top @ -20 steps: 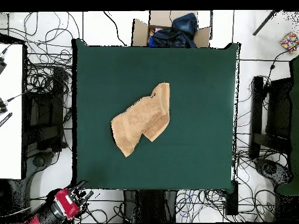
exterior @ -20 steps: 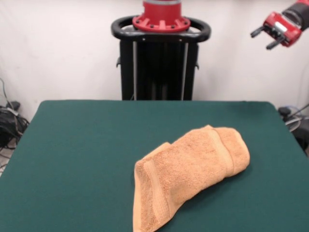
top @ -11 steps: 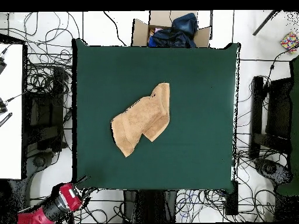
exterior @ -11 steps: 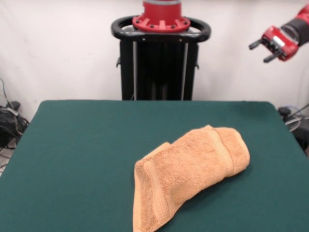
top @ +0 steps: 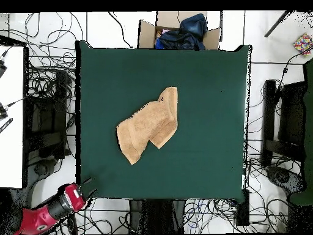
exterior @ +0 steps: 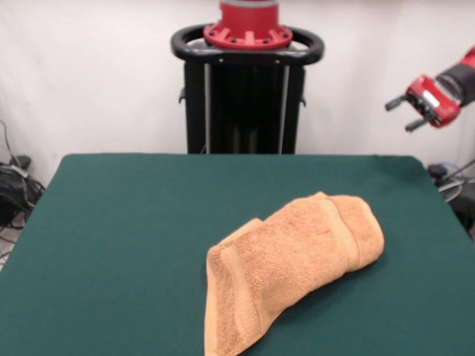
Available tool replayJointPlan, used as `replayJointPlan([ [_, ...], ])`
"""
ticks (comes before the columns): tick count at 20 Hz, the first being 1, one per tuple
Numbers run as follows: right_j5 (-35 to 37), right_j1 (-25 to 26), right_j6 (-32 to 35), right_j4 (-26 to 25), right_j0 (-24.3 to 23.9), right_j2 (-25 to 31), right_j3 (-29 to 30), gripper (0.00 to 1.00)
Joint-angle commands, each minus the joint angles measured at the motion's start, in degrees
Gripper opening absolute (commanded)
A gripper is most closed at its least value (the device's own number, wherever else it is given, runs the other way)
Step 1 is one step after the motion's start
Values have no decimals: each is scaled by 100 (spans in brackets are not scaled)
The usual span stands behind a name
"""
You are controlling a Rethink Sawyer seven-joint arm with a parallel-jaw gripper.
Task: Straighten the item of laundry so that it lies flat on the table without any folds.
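Since the earlier frame, the gripper [exterior: 406,112] [top: 90,186] has been lowered slightly beside the surface [exterior: 133,222] [top: 208,92]; fingers [exterior: 395,101] are spread, holding and touching nothing; the towel [exterior: 286,259] [top: 148,125] is observed unmoved, folded and bunched, near centre.

Towel [exterior: 289,267] folded on table [exterior: 119,237], mid-right; gripper [exterior: 407,113] off table's corner.

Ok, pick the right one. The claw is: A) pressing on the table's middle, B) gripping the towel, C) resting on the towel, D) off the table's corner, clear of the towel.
D: the claw hangs empty beyond the table corner, far from the folded towel.
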Motion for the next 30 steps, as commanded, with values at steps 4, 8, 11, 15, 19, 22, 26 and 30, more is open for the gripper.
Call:
replayJointPlan([
  [4,-142,301,1386,966,-646,742,-1183,100],
  [8,-715,220,1213,1156,-886,932,-1218,100],
  [11,-1116,118,1007,1278,-1105,1138,-1241,100],
  [15,-1315,4,778,1392,-1299,1346,-1262,100],
  [19,-1328,5,655,1459,-1462,1481,-1415,100],
  [22,-1341,-94,528,1502,-1558,1685,-1397,100],
  [26,-1417,-173,449,1473,-1660,1890,-1372,100],
  [30,-1497,-274,375,1455,-1736,2085,-1287,100],
])
